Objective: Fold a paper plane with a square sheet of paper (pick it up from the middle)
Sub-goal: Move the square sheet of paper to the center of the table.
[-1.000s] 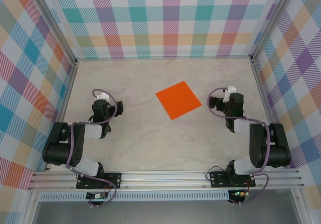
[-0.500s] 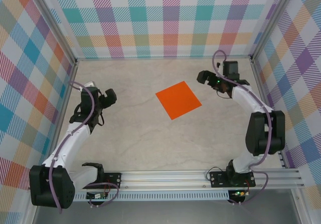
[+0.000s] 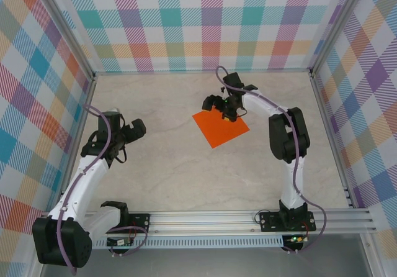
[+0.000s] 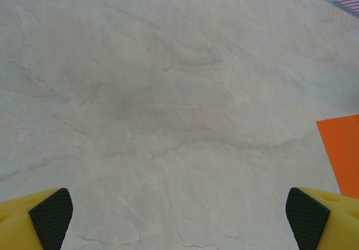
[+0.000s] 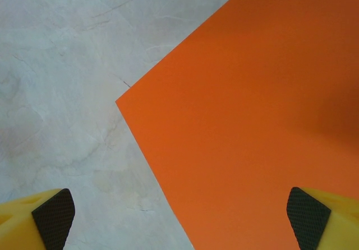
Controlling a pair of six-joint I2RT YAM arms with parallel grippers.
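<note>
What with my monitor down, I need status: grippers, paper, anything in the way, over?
Left gripper open over bare table. Right gripper open above far edge of square sheet of paper. Paper flat, unfolded, ungripped. No obstruction seen.

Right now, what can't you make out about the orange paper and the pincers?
- Top view: the right pincer covers the far corner of the flat bright orange paper square; whether they touch is unclear.
- Right wrist view: the frame's top, right and bottom edges cut the sheet off.
- Left wrist view: the right edge cuts it off.
</note>
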